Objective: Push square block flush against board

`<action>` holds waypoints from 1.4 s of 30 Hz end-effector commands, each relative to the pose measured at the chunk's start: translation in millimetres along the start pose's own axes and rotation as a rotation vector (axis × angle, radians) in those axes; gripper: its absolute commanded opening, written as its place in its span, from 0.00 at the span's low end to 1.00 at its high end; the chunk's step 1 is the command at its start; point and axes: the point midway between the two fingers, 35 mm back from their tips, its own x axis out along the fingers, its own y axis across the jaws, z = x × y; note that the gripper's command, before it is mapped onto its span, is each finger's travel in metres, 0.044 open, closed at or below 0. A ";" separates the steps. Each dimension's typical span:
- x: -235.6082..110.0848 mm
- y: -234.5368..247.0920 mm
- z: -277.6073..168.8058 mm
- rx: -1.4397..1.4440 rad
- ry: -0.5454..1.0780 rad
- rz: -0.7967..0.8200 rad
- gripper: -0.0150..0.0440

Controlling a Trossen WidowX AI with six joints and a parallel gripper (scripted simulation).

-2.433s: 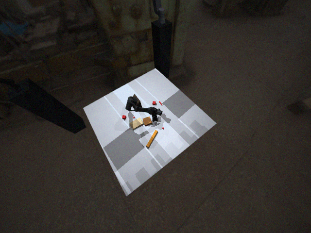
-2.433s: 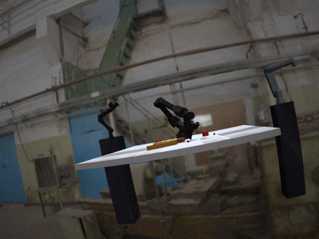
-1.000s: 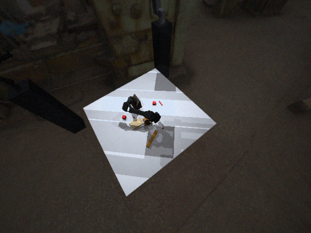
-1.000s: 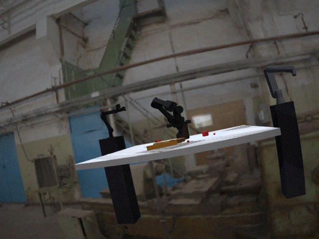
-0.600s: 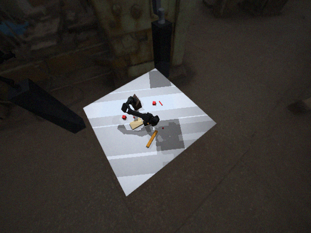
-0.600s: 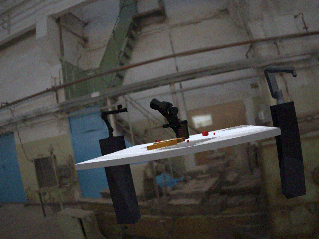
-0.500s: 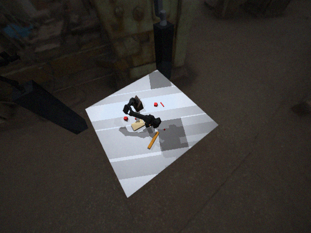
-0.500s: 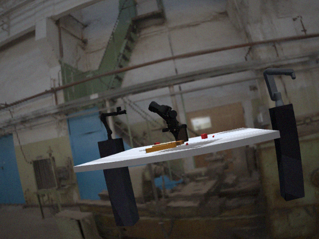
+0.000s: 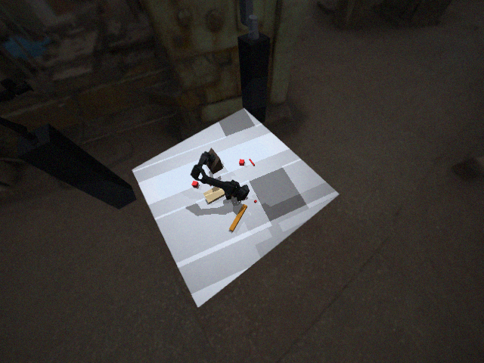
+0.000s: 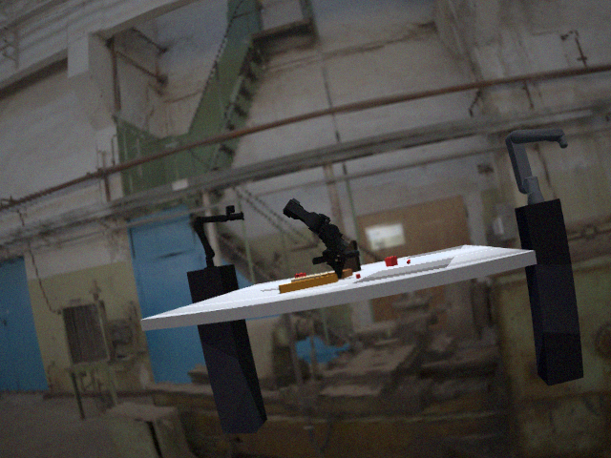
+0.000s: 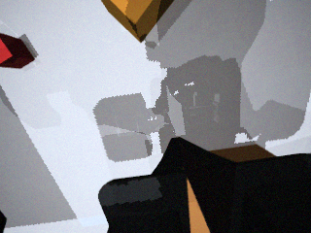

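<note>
The pale tan board (image 9: 213, 195) lies flat beneath the arm's left part in the top view. The brown-orange square block (image 10: 347, 272) (image 11: 243, 152) is mostly hidden behind my gripper; the arm covers it in the top view. My gripper (image 10: 339, 276) (image 11: 175, 142) is shut and empty, pointing down low near the table, at the block's side. In the wrist view the block shows just behind the fingers. Whether the fingers touch the block, and whether block and board meet evenly, cannot be told.
A long orange bar (image 9: 237, 218) (image 10: 308, 283) (image 11: 138, 16) lies in front of the gripper. Two red cubes (image 9: 241, 162) (image 9: 194, 184), a red stick (image 9: 251, 162) and a small red piece (image 9: 255, 201) (image 10: 357, 276) lie around. A dark brown piece (image 9: 215, 162) stands near the arm's base.
</note>
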 end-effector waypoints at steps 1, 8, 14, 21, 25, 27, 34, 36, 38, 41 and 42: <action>-1.3 1.4 -5.2 0.001 -0.006 -0.001 0.25; -1.3 2.1 -16.2 0.000 -0.005 -0.001 0.25; -1.3 2.5 -25.6 0.000 -0.005 -0.001 0.25; -1.3 2.7 -36.7 -0.001 -0.004 -0.001 0.25; -1.3 2.7 -43.0 -0.001 -0.004 -0.001 0.25; -1.2 2.6 -46.2 -0.001 -0.004 -0.001 0.25; -1.2 2.2 -57.3 -0.001 -0.003 0.000 0.25; -1.2 2.2 -56.5 -0.001 -0.003 0.000 0.25; -1.2 2.3 -54.6 -0.001 -0.003 0.000 0.25; -1.3 2.5 -50.1 -0.001 -0.004 0.000 0.25; -1.3 2.5 -48.5 -0.001 -0.004 0.000 0.25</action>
